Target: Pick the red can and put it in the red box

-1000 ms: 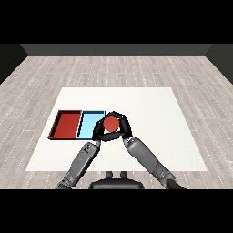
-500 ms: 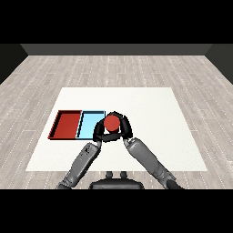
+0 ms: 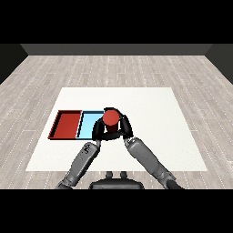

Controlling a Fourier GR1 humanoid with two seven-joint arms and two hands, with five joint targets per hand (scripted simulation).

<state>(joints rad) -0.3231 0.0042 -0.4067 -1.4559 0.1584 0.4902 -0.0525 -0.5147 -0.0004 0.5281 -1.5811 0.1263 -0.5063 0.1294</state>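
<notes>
We held the red can (image 3: 110, 119) upright, long axis vertical, its top facing up, at the right edge of the light blue tray (image 3: 87, 125). Our right hand (image 3: 124, 129) curled its fingers round it; our left hand (image 3: 98, 131) curled against its other side. The red tray (image 3: 66, 125) lay leftmost on the desk (image 3: 150, 109).

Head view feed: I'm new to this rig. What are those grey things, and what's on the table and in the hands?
This view looks down from the robot's head across the white table. The two grey shapes from the lower corners are its forearms, ending in black hands. A flat red tray and a flat light blue tray lie side by side at left. The left hand and right hand both curl round an upright red cylindrical can, at the light blue tray's right edge, not yet in the red tray.
</notes>
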